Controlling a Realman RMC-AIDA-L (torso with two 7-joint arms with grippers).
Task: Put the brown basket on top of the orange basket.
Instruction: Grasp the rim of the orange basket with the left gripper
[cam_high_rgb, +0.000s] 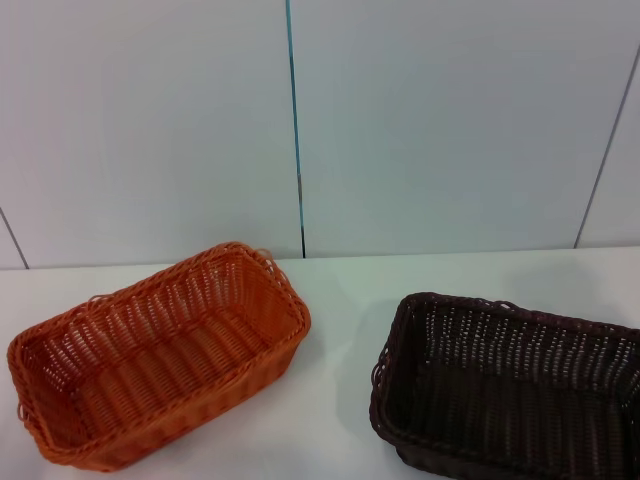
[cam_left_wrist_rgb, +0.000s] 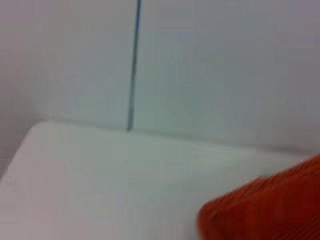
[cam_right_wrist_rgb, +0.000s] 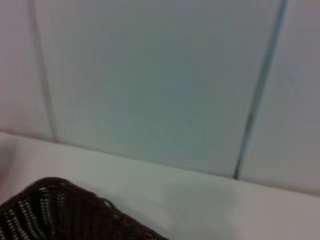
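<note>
Brown basket (cam_high_rgb: 510, 390) sat upright on the white surface (cam_high_rgb: 340, 300) at the robot's right in the head view, its open top facing up and its far right end cut off by the edge of the picture. Nothing lay inside it. To its left, well apart from it with a strip of bare surface between them, stood the orange basket (cam_high_rgb: 160, 355), also upright and with nothing in it, turned at an angle so that one short end pointed toward the back wall (cam_high_rgb: 450, 120). A small loop handle showed at that far end. Both baskets rested directly on the surface, neither one on the other.

Neither arm appeared in the head view. The left wrist view showed only a blurred corner of the orange basket (cam_left_wrist_rgb: 265, 207), the surface and the wall; the right wrist view showed a rim corner of the brown basket (cam_right_wrist_rgb: 60, 210) with the wall behind it. No jaws were visible in any picture, so their state could not be told.
</note>
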